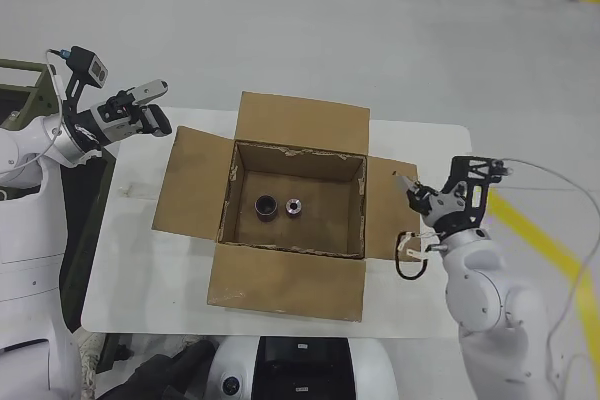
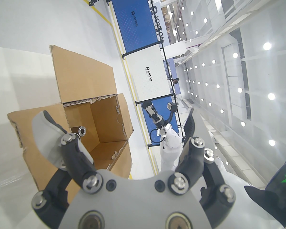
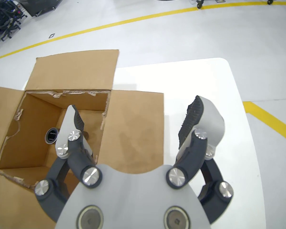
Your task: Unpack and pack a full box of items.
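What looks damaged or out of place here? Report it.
The open brown cardboard box has ragged, torn paper along its inner rim. The black rubber pad on one finger of the right gripper looks frayed and peeling. Nothing is spilled.

Box (image 1: 302,122) on table (image 1: 140,285), larger cylinder (image 1: 266,207) inside, smaller one (image 1: 294,208) just right of it (apart)

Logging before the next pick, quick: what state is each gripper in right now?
Left gripper: open, holding nothing.
Right gripper: open, holding nothing.
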